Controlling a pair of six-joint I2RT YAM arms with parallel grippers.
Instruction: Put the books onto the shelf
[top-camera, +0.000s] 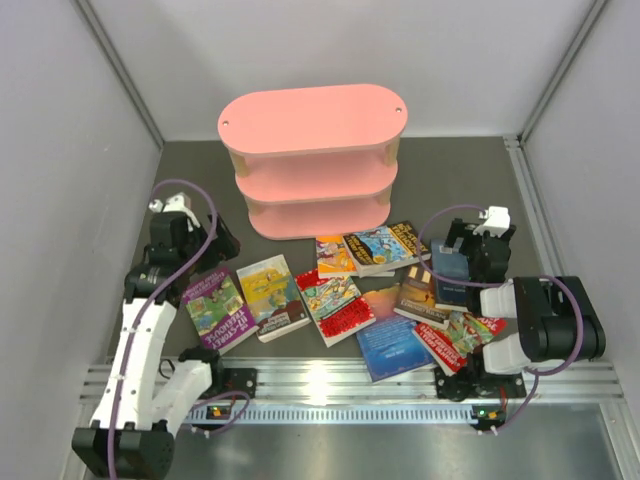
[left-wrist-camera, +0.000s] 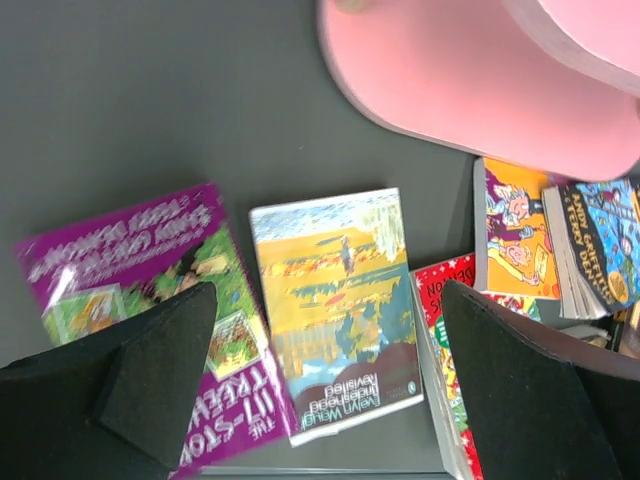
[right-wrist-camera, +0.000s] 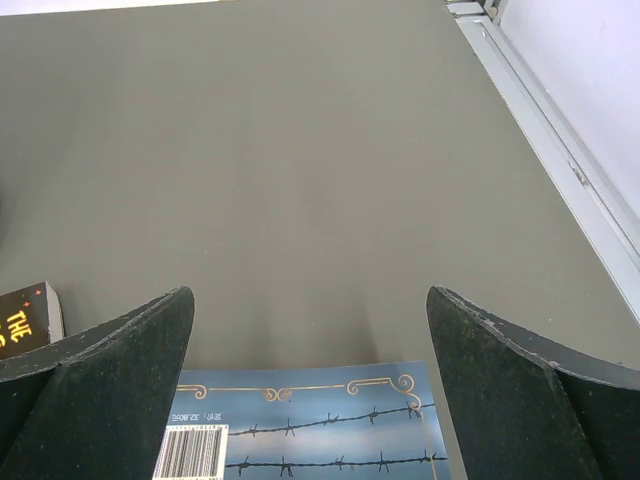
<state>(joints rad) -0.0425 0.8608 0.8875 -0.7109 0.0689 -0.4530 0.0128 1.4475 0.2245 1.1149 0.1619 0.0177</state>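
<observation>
Pink shelf (top-camera: 312, 160) at far edge of table (top-camera: 480, 170) — books (top-camera: 335, 305) flat (some overlapping) toward near edge; left gripper (left-wrist-camera: 328, 300), right gripper (right-wrist-camera: 310, 300): jaws both spread wide

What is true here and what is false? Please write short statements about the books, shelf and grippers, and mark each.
1. No book lies on the shelf's top board. True.
2. Both grippers are shut. False: the left gripper and the right gripper stand open, holding nothing.
3. In the top view, the purple book lies left of the yellow book. True.
4. The books stand upright in a row. False: they lie flat, scattered before the shelf.
5. A blue book lies below the right gripper. True.
</observation>
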